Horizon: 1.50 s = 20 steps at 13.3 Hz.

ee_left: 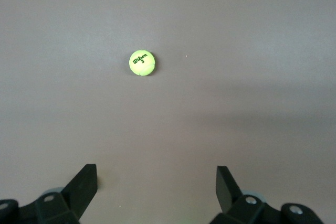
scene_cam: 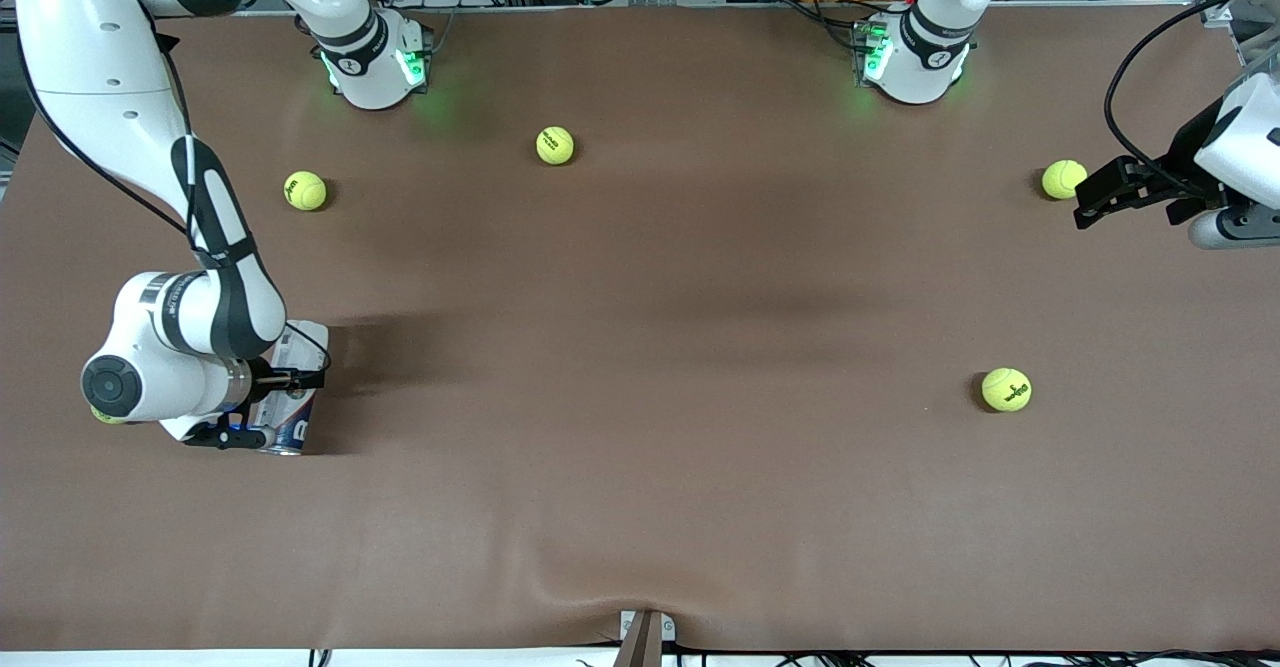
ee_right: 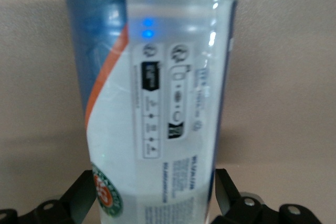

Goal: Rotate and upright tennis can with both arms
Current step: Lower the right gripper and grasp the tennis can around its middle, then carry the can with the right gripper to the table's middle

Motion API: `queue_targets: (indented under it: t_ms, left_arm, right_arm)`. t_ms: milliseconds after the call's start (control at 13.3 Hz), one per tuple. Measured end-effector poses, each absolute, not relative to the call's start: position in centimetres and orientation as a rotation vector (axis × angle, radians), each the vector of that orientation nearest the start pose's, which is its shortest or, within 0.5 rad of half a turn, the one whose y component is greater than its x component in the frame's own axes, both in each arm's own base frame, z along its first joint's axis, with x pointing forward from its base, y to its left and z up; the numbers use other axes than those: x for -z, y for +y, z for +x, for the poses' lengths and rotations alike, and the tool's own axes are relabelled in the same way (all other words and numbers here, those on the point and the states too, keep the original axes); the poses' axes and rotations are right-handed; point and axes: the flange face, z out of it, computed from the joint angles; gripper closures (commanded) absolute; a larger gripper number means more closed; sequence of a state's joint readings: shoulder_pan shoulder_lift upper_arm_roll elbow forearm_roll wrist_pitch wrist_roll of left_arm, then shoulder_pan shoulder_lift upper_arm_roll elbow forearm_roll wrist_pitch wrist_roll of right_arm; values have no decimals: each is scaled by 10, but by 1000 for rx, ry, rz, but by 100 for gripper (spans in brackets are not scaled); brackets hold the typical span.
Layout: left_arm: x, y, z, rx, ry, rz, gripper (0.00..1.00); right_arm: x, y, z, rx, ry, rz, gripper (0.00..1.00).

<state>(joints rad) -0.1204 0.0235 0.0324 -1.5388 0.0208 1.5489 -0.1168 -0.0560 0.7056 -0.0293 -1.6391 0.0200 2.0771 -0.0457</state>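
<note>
Clear plastic fills the right wrist view: the right gripper (ee_right: pixel 152 203) straddles the tennis can (ee_right: pixel 152 103), jaws spread wide, a finger on either side of the label and neither visibly pressing on it, so nothing is clamped yet. The tennis can (scene_cam: pixel 292 387) lies on its side on the brown table (scene_cam: pixel 640 347), at the right arm's end, partly hidden under that arm's wrist. Just beside the can, under the arm, a tennis ball (scene_cam: pixel 103 415) peeks out. Well apart from the can, the left gripper (scene_cam: pixel 1125 192) hangs over the left arm's end of the table with its jaws also spread and empty, waiting.

The slick round wall is the likely trouble: closing off-centre could squirt the can out or roll it away. A thin clear can might also buckle under a hard squeeze. A one-armed lift near one end would likely let it swing or slip
</note>
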Motion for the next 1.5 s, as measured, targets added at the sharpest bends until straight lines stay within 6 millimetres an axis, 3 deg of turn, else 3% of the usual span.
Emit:
queue_targets:
  t_ms: [75, 451, 601, 826, 976, 1126, 1277, 1502]
  left_arm:
    - [-624, -48, 558, -18, -42, -3119, 0]
    - [-622, -57, 558, -25, -19, -3119, 0]
    - [-619, -57, 560, -32, -20, -3119, 0]
    - [-613, -57, 565, -27, -20, -3119, 0]
    - [-608, -57, 568, -34, -20, -3118, 0]
    - [-607, -56, 569, -36, -24, -3117, 0]
    - [-607, -54, 569, -35, -29, -3117, 0]
    - [-608, -52, 570, -28, -35, -3118, 0]
  right_arm:
    - [-182, -53, 654, -419, 73, -3099, 49]
    - [-186, -53, 657, -401, 63, -3101, 46]
    - [-207, -52, 665, -335, 14, -3108, 44]
    - [-263, -36, 677, -205, -119, -3114, 44]
    - [-292, -2, 684, -132, -278, -3107, 44]
    - [-312, 52, 688, -75, -511, -3080, 44]
    - [-323, 116, 683, -44, -759, -3030, 44]
    - [-330, 223, 658, -21, -1175, -2896, 44]
